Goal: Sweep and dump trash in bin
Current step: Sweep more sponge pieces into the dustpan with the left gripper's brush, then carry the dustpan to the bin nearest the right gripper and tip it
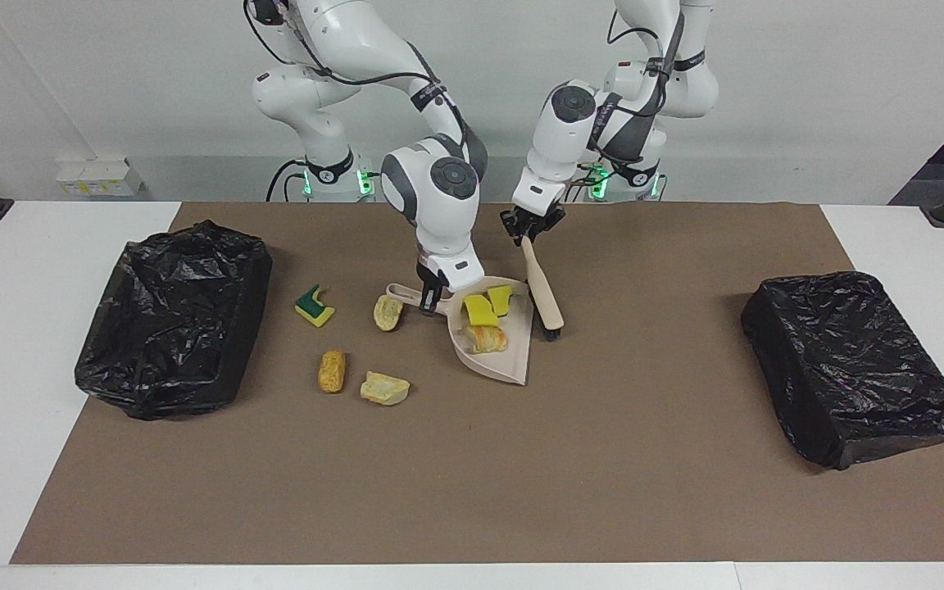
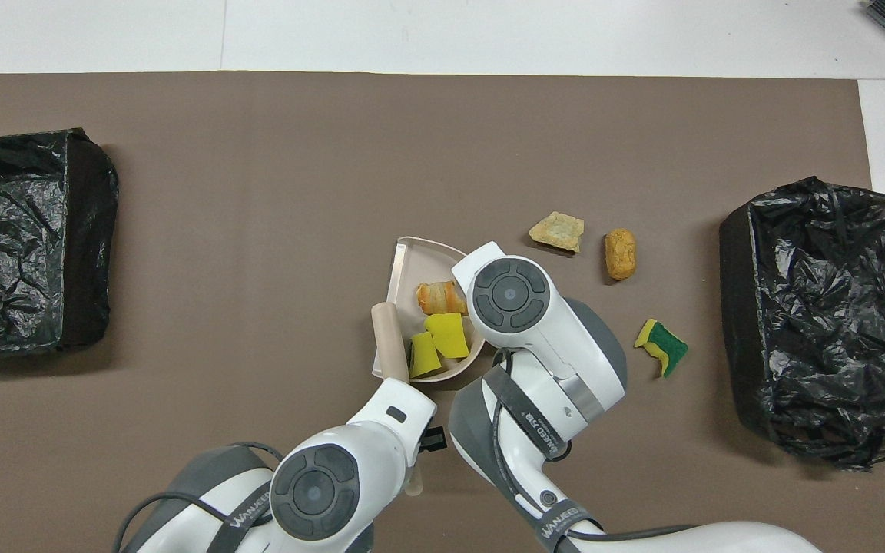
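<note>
The beige dustpan [image 1: 508, 369] [image 2: 410, 259] lies on the brown mat, and my right gripper [image 1: 432, 301] is shut on its handle. In the pan are two yellow sponge pieces [image 1: 478, 309] [image 2: 449, 336] and a pastry chunk [image 1: 486, 337] [image 2: 439, 298]. My left gripper [image 1: 531, 232] is shut on the beige brush [image 1: 542, 283] [image 2: 389, 338], whose bristle end points down beside the pan's open edge. More trash lies on the mat toward the right arm's end: a green-and-yellow sponge [image 1: 314, 306] [image 2: 661, 347], a bread roll [image 1: 388, 312], a brown chunk [image 1: 331, 370] [image 2: 620, 254] and a bread slice [image 1: 384, 388] [image 2: 558, 230].
One bin lined with a black bag [image 1: 173, 315] [image 2: 815, 322] stands at the right arm's end of the mat. A second black-bagged bin [image 1: 853, 365] [image 2: 24, 242] stands at the left arm's end. White table shows around the mat [image 1: 603, 475].
</note>
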